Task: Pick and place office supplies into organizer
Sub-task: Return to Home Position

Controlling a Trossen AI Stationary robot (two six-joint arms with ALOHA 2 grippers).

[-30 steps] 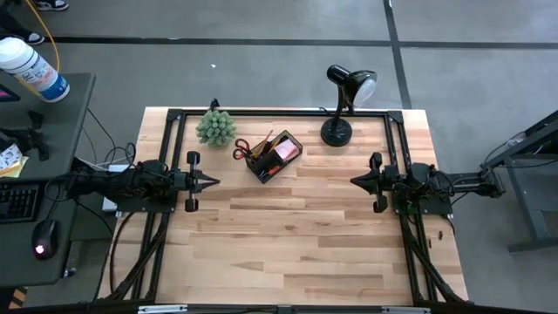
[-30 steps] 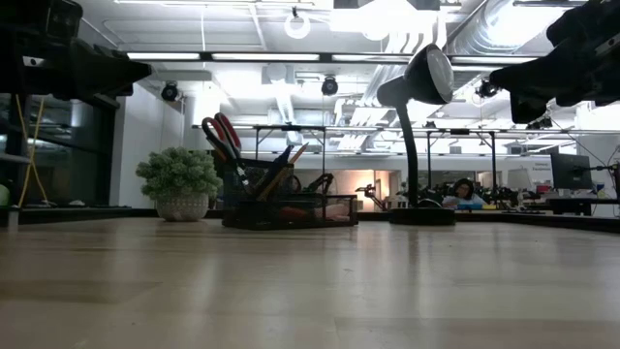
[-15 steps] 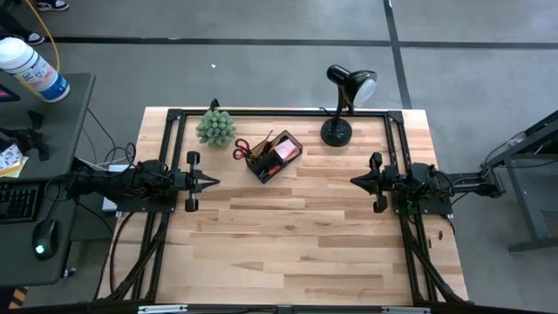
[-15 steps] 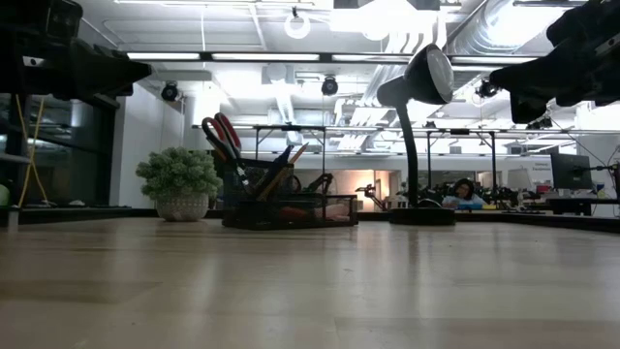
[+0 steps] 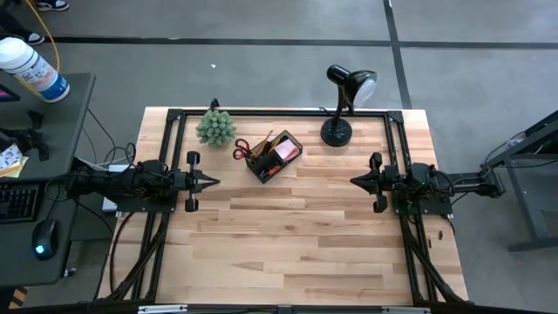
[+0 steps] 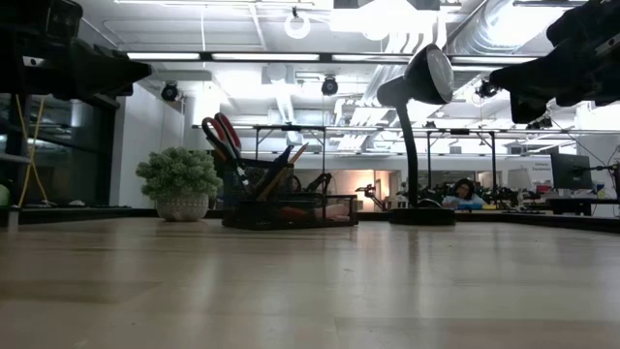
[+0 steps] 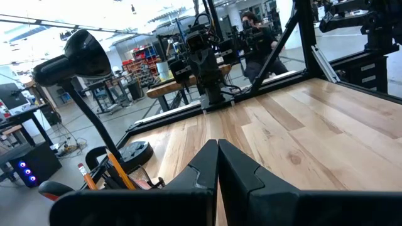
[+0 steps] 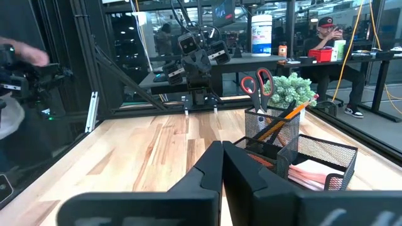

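The black mesh organizer (image 5: pixel 275 155) stands on the far middle of the table. Red-handled scissors (image 5: pixel 241 149), orange pencils (image 8: pixel 282 121) and black pens stand upright in it, and a pink sticky-note pad (image 5: pixel 285 150) lies in its low compartment. My left gripper (image 5: pixel 214 181) is shut and hovers level at the table's left side, pointing right. My right gripper (image 5: pixel 355 180) is shut and hovers level at the right side, pointing left. Both are clear of the organizer and hold nothing.
A small green plant (image 5: pixel 215 127) stands at the far left of the table, and a black desk lamp (image 5: pixel 342 105) at the far right. A black frame (image 5: pixel 279 112) runs along the table's far edge. People sit in the room beyond the table.
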